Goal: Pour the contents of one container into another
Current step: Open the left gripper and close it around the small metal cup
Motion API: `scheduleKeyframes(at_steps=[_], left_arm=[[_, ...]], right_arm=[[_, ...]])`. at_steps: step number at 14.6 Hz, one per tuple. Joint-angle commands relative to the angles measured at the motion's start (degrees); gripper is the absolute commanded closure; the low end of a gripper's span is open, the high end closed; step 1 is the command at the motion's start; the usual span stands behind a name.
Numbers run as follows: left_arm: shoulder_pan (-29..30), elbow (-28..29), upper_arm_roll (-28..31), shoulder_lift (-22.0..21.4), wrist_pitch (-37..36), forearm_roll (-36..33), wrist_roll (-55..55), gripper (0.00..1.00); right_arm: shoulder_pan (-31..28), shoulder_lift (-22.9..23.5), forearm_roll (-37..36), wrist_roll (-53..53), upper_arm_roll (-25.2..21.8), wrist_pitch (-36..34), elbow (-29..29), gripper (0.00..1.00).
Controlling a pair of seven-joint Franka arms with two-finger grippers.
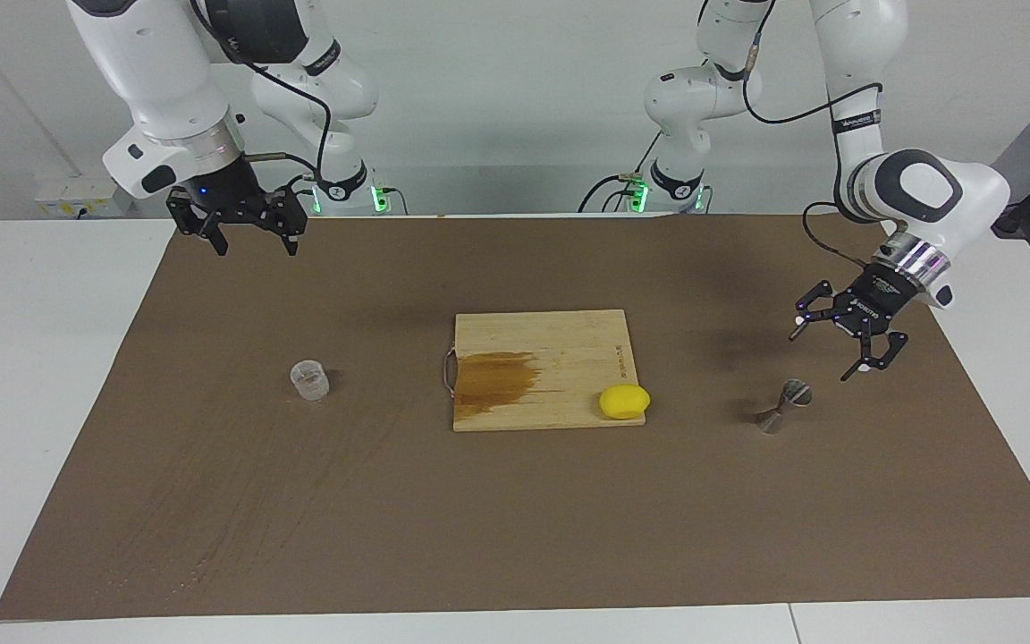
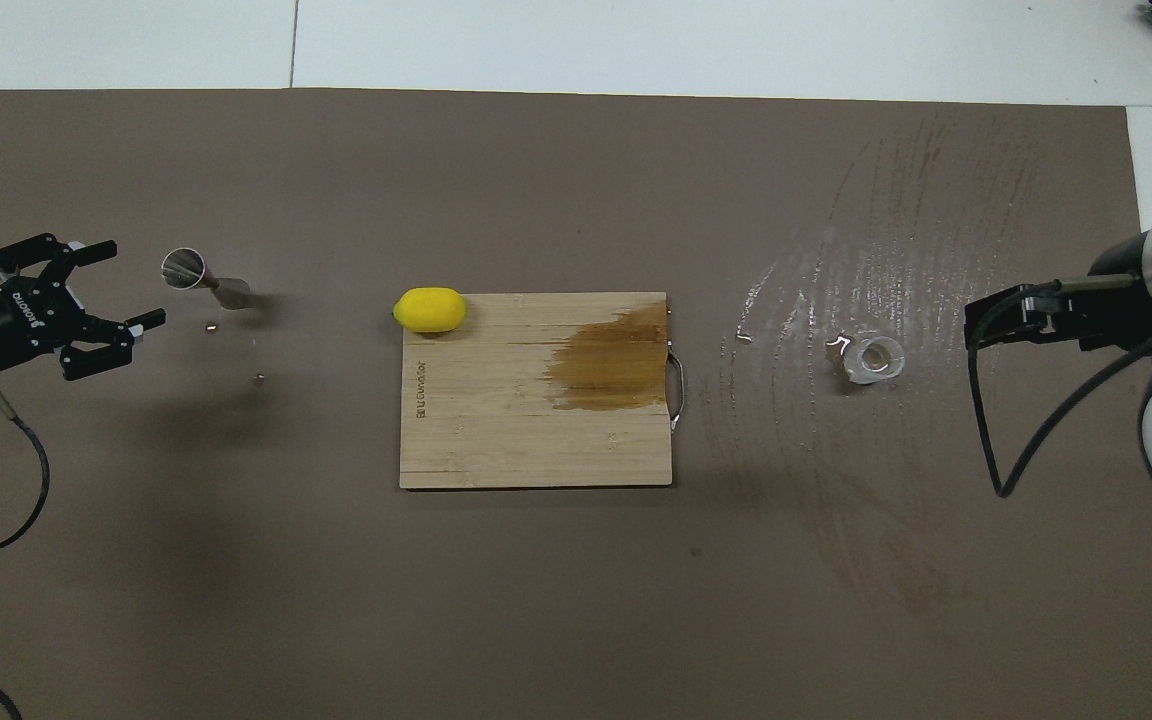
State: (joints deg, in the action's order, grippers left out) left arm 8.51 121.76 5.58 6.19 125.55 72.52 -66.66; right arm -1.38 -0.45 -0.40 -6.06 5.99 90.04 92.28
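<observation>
The clear plastic cup [image 1: 309, 379] stands on the brown mat toward the right arm's end; it also shows in the overhead view [image 2: 876, 358]. The silvery hourglass jigger [image 1: 783, 407] sits on the mat toward the left arm's end, and shows in the overhead view [image 2: 204, 280]. My left gripper [image 1: 822, 355] is open and empty, tilted, in the air close beside the jigger without touching it; it is also in the overhead view [image 2: 126, 285]. My right gripper [image 1: 256, 249] is open and empty, raised over the mat toward the right arm's end, well apart from the cup [image 2: 976, 325].
A wooden cutting board [image 1: 560, 340] with a brown stain and a metal handle lies mid-table. A yellow lemon [image 1: 624, 402] rests on its corner nearest the jigger. Wet streaks [image 2: 896, 230] mark the mat around the cup. Small bits [image 2: 210, 325] lie by the jigger.
</observation>
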Motion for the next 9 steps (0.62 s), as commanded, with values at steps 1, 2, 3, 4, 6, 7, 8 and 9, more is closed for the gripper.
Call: scheduleKeyframes(at_steps=[1, 2, 3, 4, 6, 7, 8, 9], left_arm=[[0.6, 1.2, -0.5, 2.8, 1.3, 8.0, -1.6, 0.0], [0.1, 1.2, -0.4, 3.1, 1.4, 9.9, -1.6, 0.0], [-0.1, 1.3, -0.5, 3.6, 1.6, 10.3, -1.5, 0.0], [-0.2, 1.6, -0.5, 3.7, 2.1, 10.8, -1.5, 0.0], [-1.3, 1.6, -0.5, 3.9, 3.8, 13.2, -1.5, 0.0], [-2.1, 1.6, -0.5, 4.6, 4.6, 14.9, -1.5, 0.0], [-2.8, 1.5, -0.4, 5.0, 5.6, 16.5, -1.3, 0.0], [-3.5, 1.5, -0.4, 5.2, 6.1, 17.1, -1.1, 0.0]], right_arm=[[-1.0, 0.5, 1.5, 0.3, 0.4, -1.2, -1.1, 0.01], [-1.0, 0.5, 1.5, 0.3, 0.4, -1.2, -1.1, 0.01], [-1.0, 0.5, 1.5, 0.3, 0.4, -1.2, -1.1, 0.01], [-1.0, 0.5, 1.5, 0.3, 0.4, -1.2, -1.1, 0.01], [-1.0, 0.5, 1.5, 0.3, 0.4, -1.2, -1.1, 0.01], [-1.0, 0.5, 1.5, 0.3, 0.4, -1.2, -1.1, 0.01], [-1.0, 0.5, 1.5, 0.3, 0.4, -1.2, -1.1, 0.01], [-1.0, 0.5, 1.5, 0.3, 0.4, -1.2, -1.1, 0.01]])
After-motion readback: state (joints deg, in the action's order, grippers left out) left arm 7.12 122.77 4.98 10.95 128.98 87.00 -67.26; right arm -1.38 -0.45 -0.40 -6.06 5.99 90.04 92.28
